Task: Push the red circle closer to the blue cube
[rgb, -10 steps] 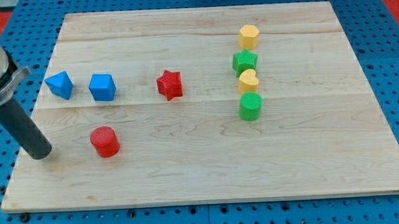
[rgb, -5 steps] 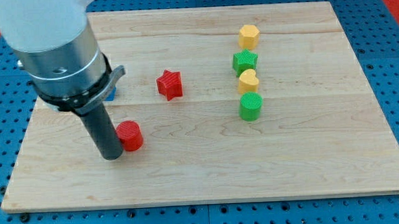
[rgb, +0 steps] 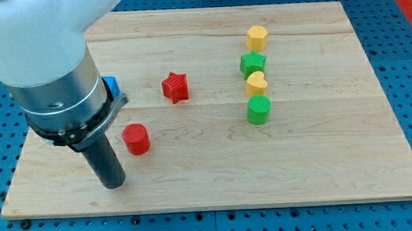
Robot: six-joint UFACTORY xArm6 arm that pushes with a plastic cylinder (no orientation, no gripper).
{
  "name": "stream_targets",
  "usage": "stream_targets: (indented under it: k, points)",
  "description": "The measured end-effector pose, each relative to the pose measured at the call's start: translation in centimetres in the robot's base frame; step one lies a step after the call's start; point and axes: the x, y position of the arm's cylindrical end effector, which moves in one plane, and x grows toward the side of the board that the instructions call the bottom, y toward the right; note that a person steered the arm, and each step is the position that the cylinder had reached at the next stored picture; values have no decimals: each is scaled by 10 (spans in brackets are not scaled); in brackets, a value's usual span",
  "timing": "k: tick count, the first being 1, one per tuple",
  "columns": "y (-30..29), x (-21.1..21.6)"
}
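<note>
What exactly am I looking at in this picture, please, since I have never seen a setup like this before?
This is a single camera view looking down at a slant on a wooden board. The big grey cylinder at the view's left is a robot arm. It has no hand; it ends in a straight dark rod, and my tip rests on the board to push blocks around. Nothing is held.

Just to the upper right of my tip, with a small gap between them, lies the red circle. The blue cube is mostly hidden behind the arm; only a corner shows. Further right sits a red star. Near the view's right is a column, top to bottom: yellow hexagon, green star, yellow heart, green circle.
</note>
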Motion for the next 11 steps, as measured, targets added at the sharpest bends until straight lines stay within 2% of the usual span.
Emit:
stream_targets:
  k: [2,3,5,6,7,11]
  points:
    - [16,39]
    - [53,20]
    - [58,-52]
    - [68,-16]
    - [26,-43]
    - [32,-140]
